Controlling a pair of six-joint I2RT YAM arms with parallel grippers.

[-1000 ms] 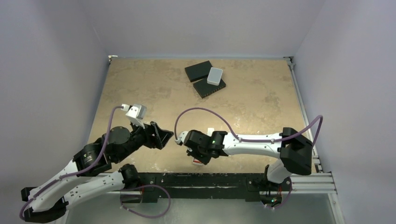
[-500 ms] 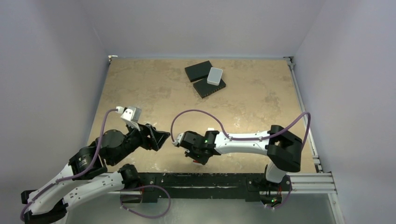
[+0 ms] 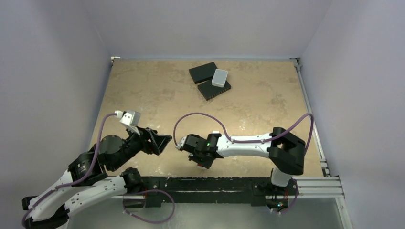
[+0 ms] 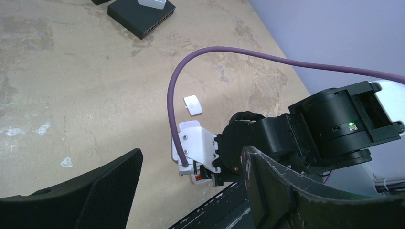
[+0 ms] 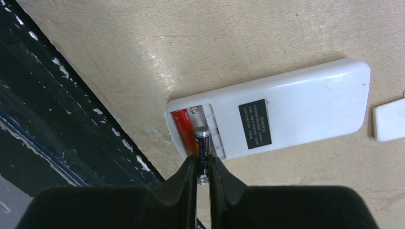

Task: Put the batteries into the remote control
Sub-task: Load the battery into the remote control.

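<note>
white plastic, back side up: the remote control (image 5: 296,102) lies on the table (image 3: 157,90) close to its near edge, about midway along it, under the right arm's wrist. a small black label (image 5: 255,124) with lines of white print sits on its back; the print is too small to read. the battery compartment at the end nearest the table's near edge stands open. the red-orange battery (image 5: 180,125) lies in one slot, with a faint mark beside it that cannot be made out. the dark battery (image 5: 202,143) is pinched between the two fingers of the right gripper (image 5: 201,164), its silver-capped end over the free slot just beside the red-orange one; whether it is seated cannot be told.

a small white cover piece (image 5: 389,119) lies flat just beside the remote's other end, apart from it. the left gripper (image 3: 161,141) hangs to the left of the remote with its jaws spread wide and nothing between them. a purple cable (image 4: 172,95) arcs over the right wrist. near the middle of the far edge are two black flat boxes (image 3: 203,72), with a pale grey box (image 3: 219,77) resting on them.
</note>
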